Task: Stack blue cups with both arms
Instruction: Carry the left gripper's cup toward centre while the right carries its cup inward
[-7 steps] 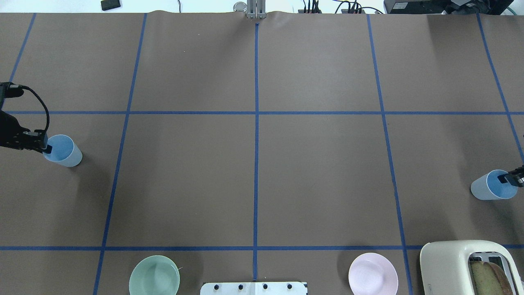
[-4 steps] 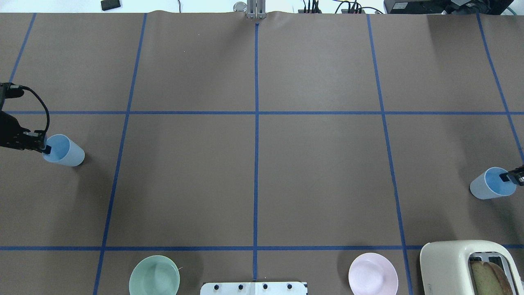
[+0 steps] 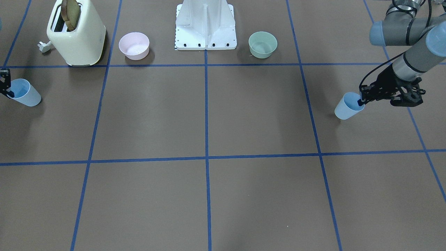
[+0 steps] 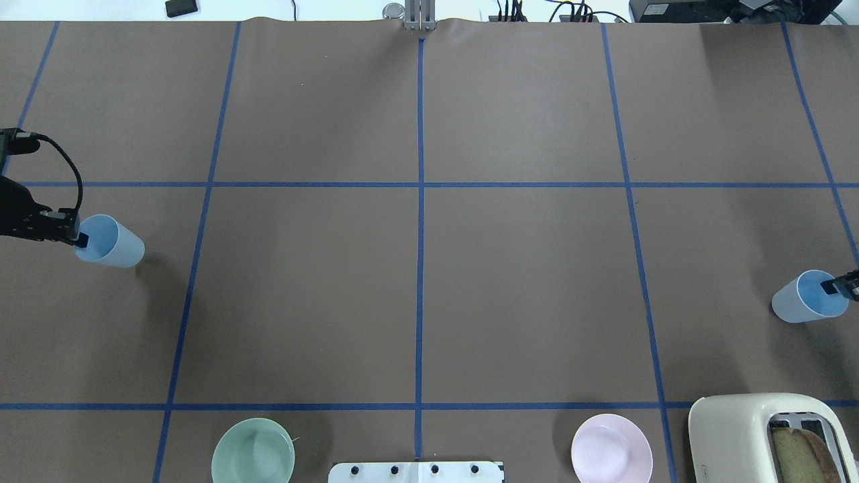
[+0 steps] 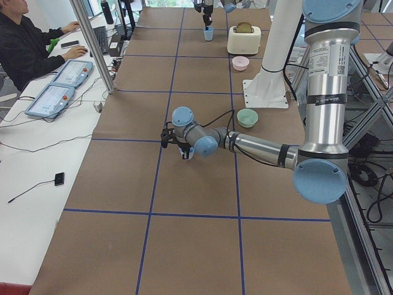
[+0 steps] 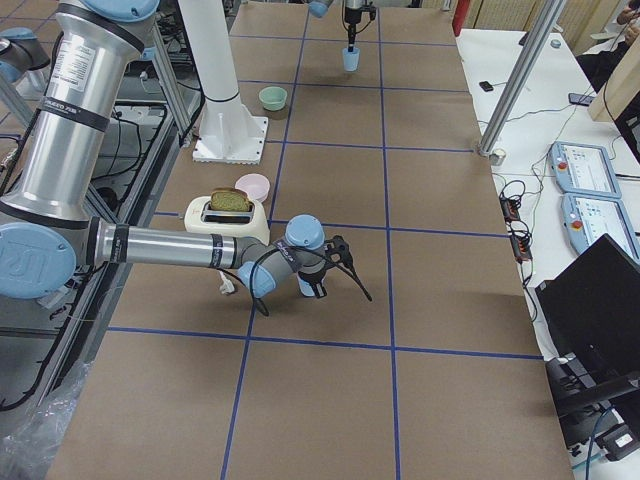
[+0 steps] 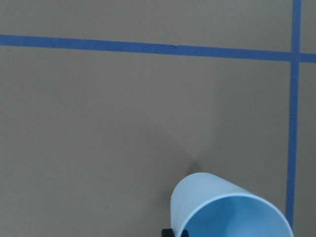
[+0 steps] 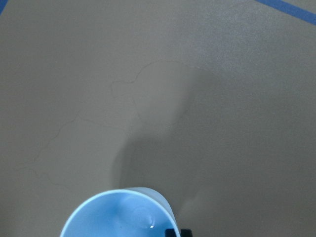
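Observation:
Two pale-blue cups are held at opposite ends of the table. My left gripper (image 4: 79, 239) is shut on the rim of the left blue cup (image 4: 115, 243), one finger inside it, and the cup hangs tilted just above the table. In the front-facing view this cup (image 3: 347, 106) hangs from the left gripper (image 3: 360, 102). My right gripper (image 4: 834, 287) is shut on the rim of the right blue cup (image 4: 804, 300), also tilted; it also shows in the front-facing view (image 3: 25, 93). Each wrist view shows its cup from above: the left cup (image 7: 224, 207) and the right cup (image 8: 118, 215).
A cream toaster (image 4: 751, 433) with bread in it stands at the near right. A pink bowl (image 4: 611, 448) and a mint-green bowl (image 4: 253, 451) flank the white base (image 4: 416, 471). Blue tape lines grid the brown table (image 4: 416, 268). An operator (image 5: 27, 43) sits beside the table.
Both cups have risen off the table in their grippers. The left cup has shifted slightly towards the middle, and the right cup has moved a little away from the robot.

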Action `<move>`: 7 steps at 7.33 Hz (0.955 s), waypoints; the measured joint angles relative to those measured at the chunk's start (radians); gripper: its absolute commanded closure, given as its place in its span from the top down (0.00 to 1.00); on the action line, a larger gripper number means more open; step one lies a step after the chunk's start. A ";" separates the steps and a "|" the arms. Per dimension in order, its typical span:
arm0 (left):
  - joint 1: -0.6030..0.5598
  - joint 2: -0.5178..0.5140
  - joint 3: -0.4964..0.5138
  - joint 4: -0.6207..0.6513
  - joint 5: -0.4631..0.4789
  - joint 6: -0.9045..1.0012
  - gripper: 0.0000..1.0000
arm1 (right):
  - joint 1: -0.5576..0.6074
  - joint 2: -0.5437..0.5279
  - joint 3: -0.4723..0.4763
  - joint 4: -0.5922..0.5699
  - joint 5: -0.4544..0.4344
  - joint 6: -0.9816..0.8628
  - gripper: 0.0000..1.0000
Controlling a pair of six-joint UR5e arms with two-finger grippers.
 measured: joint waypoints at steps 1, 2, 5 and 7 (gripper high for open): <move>0.000 -0.020 -0.011 0.013 0.000 -0.038 0.00 | 0.007 0.004 0.002 0.000 0.000 0.000 0.00; 0.001 -0.053 -0.017 0.037 0.000 -0.088 0.00 | 0.018 0.014 0.005 -0.009 0.002 -0.003 0.00; 0.002 -0.179 -0.026 0.134 0.001 -0.226 0.00 | 0.102 0.096 0.064 -0.205 0.014 -0.093 0.00; 0.017 -0.286 -0.025 0.228 0.005 -0.313 0.00 | 0.137 0.181 0.098 -0.377 0.018 -0.156 0.00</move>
